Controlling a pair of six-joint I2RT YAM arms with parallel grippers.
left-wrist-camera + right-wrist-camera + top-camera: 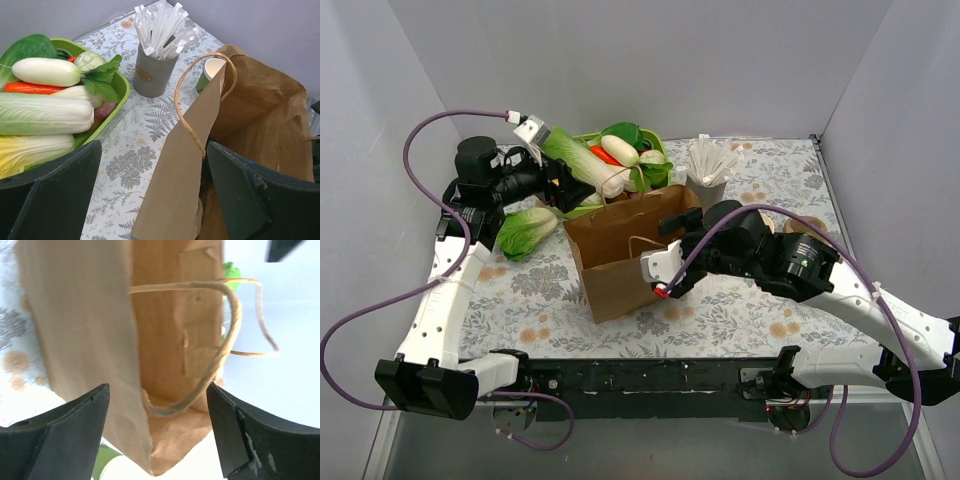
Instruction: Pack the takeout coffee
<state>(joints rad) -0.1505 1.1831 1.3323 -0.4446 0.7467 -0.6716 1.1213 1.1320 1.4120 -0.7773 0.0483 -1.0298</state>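
Lidless cup [214,67] half hidden behind bag [260,115]; green obj [106,462] cut off at btm edge, unclear

Paper bag [260,115] near straw holder [150,75]

Soft, even light from above; the right wrist view washed out.

The top view was bright and diffuse, with only a faint shadow beside the paper bag [620,262]. The left wrist view was crisp on the straw holder [150,75], while the left gripper [155,147] sat dark and soft-edged. The right wrist view was blown white along its right side, and the bag was close and blurred.
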